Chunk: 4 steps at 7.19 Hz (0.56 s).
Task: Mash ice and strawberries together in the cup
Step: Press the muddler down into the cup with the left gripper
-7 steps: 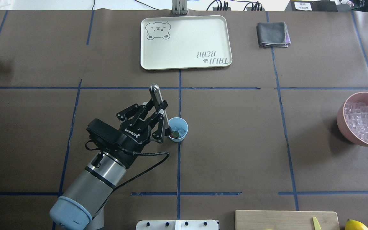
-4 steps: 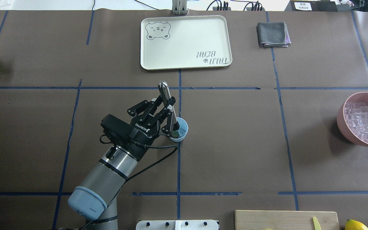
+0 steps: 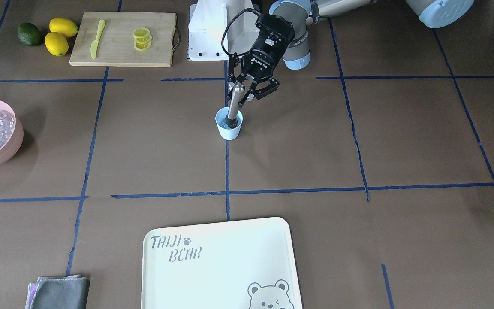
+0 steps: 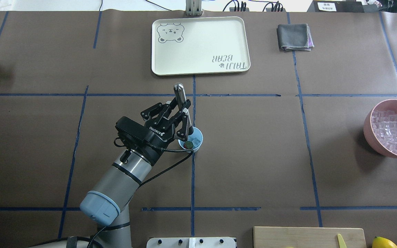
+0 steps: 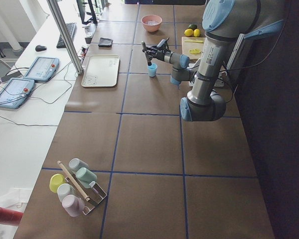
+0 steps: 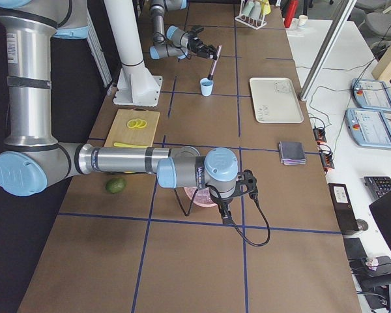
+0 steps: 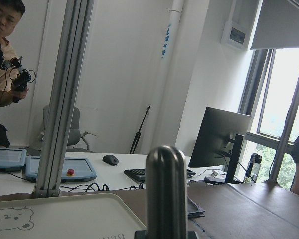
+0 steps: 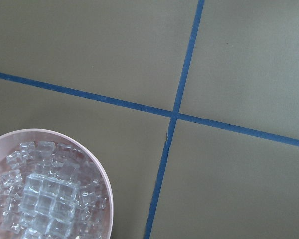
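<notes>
Tabletop (image 4: 253, 155) brown, blue-taped grid; left hand (image 4: 183, 111) clenched on muddler (image 4: 179, 91), tip seemingly inside cup (image 4: 200, 139).

"TAIJI BEAR" stands in grey capitals, with a small paw print after the first word, on the cream rectangular plastic tray (image 3: 230, 274); in the overhead view the same words read upside down. White letters "ROBOTIQ" run along the black body of the left gripper (image 4: 183, 115). A small white printed label (image 4: 326, 6) beyond the brown surface (image 4: 253, 155) is too small to read
</notes>
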Each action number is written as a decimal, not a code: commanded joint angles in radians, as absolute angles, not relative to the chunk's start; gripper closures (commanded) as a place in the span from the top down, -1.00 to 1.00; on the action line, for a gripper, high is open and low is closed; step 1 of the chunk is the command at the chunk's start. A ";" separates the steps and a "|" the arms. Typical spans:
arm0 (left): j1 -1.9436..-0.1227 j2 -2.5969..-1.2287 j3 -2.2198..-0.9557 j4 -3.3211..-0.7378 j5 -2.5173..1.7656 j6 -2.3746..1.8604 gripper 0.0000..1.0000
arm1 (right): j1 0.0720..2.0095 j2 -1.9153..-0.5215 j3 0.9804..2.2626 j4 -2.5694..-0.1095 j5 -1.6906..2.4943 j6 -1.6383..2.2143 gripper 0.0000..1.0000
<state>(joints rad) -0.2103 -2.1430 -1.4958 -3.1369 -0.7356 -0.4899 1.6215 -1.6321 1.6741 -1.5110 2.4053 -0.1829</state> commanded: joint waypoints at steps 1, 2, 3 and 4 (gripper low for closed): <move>-0.207 -2.143 -1.462 -3.158 -0.735 -0.494 -1.00 | 1.621 -1.632 1.674 -1.511 2.407 -0.183 0.99; -0.201 -2.144 -1.453 -3.160 -0.733 -0.494 -1.00 | 1.621 -1.632 1.672 -1.511 2.407 -0.183 0.99; -0.201 -2.146 -1.450 -3.160 -0.735 -0.495 -1.00 | 1.621 -1.634 1.672 -1.511 2.407 -0.183 0.99; -0.201 -2.151 -1.451 -3.160 -0.735 -0.495 -1.00 | 1.621 -1.634 1.671 -1.511 2.405 -0.184 0.99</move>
